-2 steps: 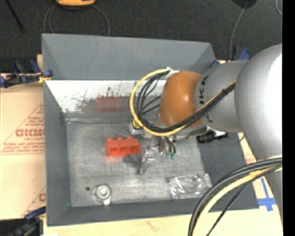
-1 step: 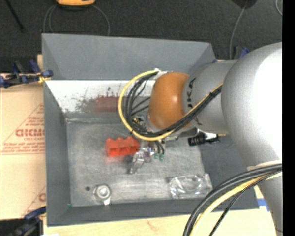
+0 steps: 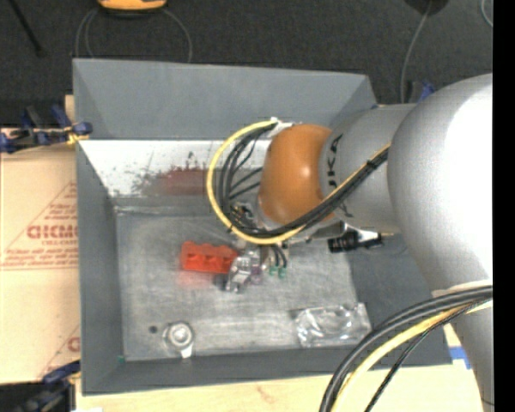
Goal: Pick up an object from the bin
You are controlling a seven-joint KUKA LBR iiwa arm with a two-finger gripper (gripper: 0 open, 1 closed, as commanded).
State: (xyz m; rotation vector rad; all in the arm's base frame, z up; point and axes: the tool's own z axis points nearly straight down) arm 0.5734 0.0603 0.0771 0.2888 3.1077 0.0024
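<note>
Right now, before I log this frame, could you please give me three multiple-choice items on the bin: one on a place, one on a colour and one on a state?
1. Where in the bin does the small silvery round piece lie?
A. at the lower left of the floor
B. against the far wall
C. at the floor's right edge

2. What colour is the block right beside the gripper?
A. blue
B. red
C. yellow

3. How is the crumpled clear plastic piece?
A. lifted above the bin by the gripper
B. lying on the floor, apart from the gripper
C. draped over the rim

Answers:
1 A, it sits low and left on the floor.
2 B, red shows just left of the gripper.
3 B, it lies at the lower right, with bare floor between it and the gripper.
</note>
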